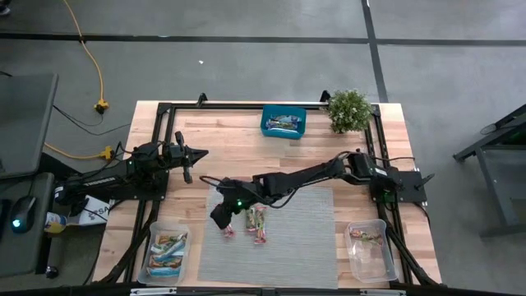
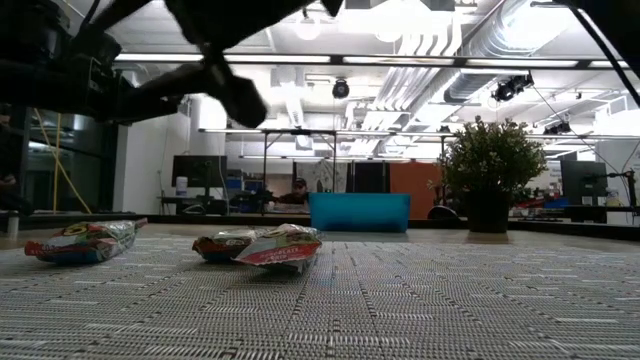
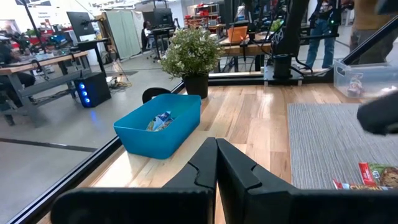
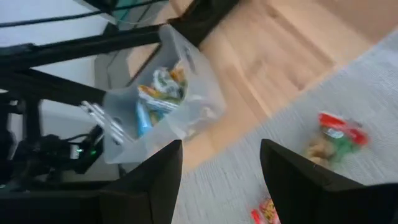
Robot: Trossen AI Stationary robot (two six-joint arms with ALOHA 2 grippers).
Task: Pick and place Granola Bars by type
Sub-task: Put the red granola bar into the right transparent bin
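Granola bars in shiny red and green wrappers [image 1: 256, 222] lay on the grey woven mat [image 1: 304, 238] in the middle of the wooden desk [image 1: 238, 140]. More bars, mostly light blue, sat in the clear plastic tub at the left [image 1: 167, 252]. The left gripper [image 1: 188, 167] waited near the desk's left side, its fingers closed together. The right gripper [image 1: 220, 216] hung over the mat's left edge beside the bars, fingers [image 4: 292, 177] open and holding nothing. Another clear tub [image 1: 369, 248] sat at the right.

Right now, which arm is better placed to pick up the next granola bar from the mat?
Right, probably. The right pincer hangs open over the grey mat, close to the loose granola bars. The left pincer is shut and sits back over bare wood, away from them.
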